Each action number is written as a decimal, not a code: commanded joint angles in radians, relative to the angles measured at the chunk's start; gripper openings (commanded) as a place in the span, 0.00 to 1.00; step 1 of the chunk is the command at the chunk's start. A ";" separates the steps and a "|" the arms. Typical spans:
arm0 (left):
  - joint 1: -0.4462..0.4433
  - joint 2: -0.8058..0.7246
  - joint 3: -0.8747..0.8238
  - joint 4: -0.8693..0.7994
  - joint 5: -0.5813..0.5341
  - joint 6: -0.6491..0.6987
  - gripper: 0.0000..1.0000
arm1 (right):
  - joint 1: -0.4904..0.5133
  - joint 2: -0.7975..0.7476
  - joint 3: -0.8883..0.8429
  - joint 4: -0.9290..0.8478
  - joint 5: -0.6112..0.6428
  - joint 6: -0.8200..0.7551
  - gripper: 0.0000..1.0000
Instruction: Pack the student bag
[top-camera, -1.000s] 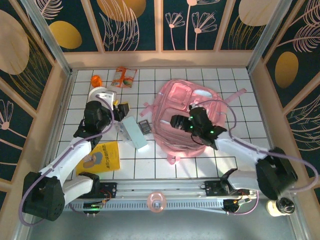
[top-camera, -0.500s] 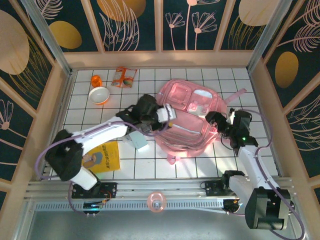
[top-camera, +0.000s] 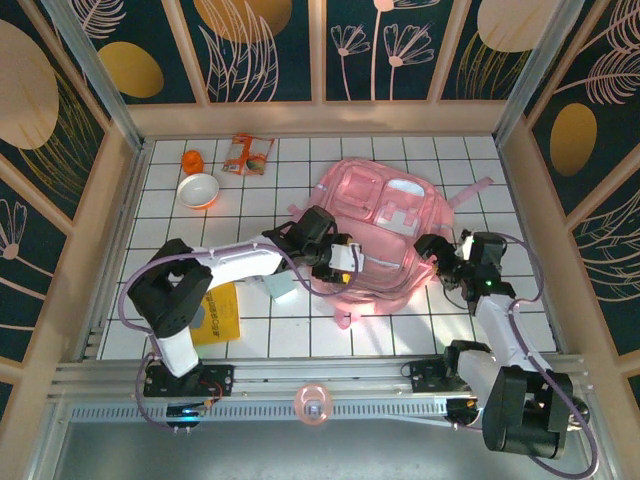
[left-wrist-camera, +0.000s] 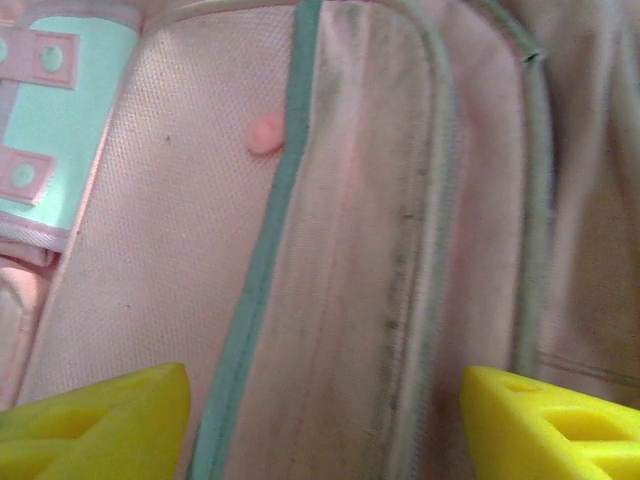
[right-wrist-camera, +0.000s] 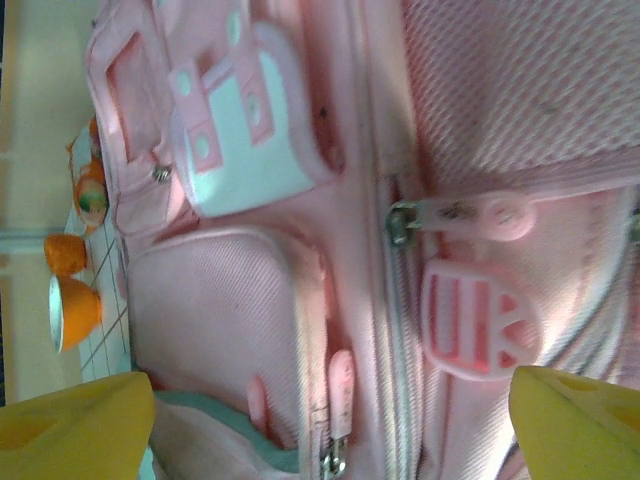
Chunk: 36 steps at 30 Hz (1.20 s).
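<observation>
One left claw (left-wrist-camera: 320, 420) spread, finger bases cropped, student bag (left-wrist-camera: 350, 250) blurred

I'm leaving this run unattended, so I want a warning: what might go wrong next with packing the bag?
1. The bag is soft and flat; the open left hand and right hand at its sides may just bunch or drag fabric.
2. The zip looks shut, so nothing fits in yet.
3. The left arm crosses the box; swinging back may knock it.

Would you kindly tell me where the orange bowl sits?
The bowl sits at the table's far-left in the top view, beside a small orange object and a snack packet.
</observation>
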<state>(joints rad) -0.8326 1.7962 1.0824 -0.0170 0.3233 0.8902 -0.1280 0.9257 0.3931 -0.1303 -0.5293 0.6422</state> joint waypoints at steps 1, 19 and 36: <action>-0.004 0.047 0.003 0.086 -0.021 0.034 0.71 | -0.046 0.007 -0.017 0.041 -0.031 -0.005 0.92; -0.001 0.045 -0.103 0.127 -0.083 0.038 0.37 | 0.086 0.344 -0.024 0.345 -0.040 -0.014 0.88; 0.023 -0.054 -0.226 0.163 -0.216 -0.046 0.69 | 0.443 0.535 0.076 0.644 0.059 0.240 0.88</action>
<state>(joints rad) -0.8040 1.6848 0.8444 0.1352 0.1284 0.8581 0.2607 1.4563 0.4477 0.4717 -0.3920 0.7979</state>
